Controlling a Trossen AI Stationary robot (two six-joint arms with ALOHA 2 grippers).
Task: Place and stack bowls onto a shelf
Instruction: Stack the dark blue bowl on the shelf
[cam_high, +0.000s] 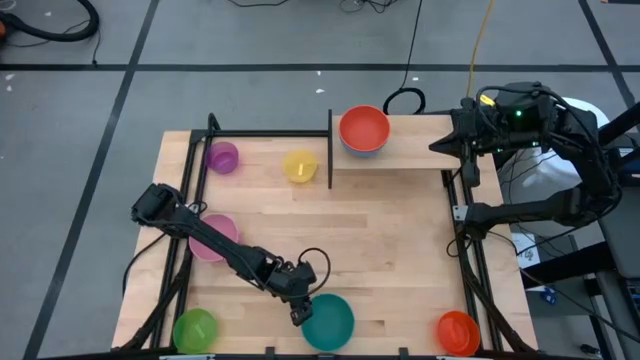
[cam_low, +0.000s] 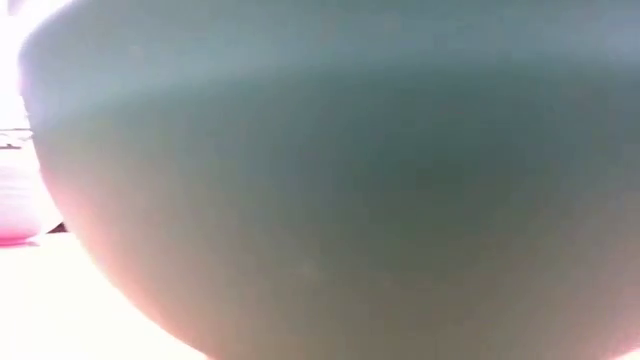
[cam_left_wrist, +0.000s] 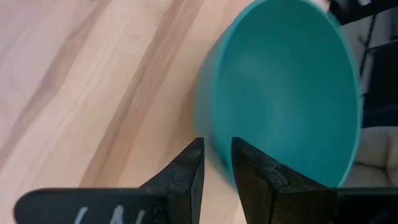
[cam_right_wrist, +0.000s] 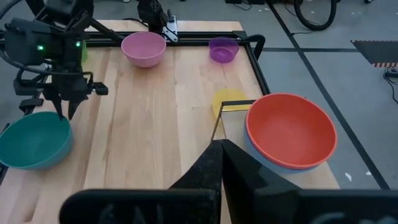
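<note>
I am looking down on the table (cam_high: 400, 250), with the shelf (cam_high: 410, 150) sitting at its far right corner and carrying a red-orange bowl (cam_high: 364, 128) nested in a blue one. My left gripper (cam_high: 300, 312) is at the rim of the teal bowl (cam_high: 330, 322) at the near edge, fingers partly apart. My right gripper (cam_right_wrist: 221, 163) is waiting fully closed and empty beside the shelf.
</note>
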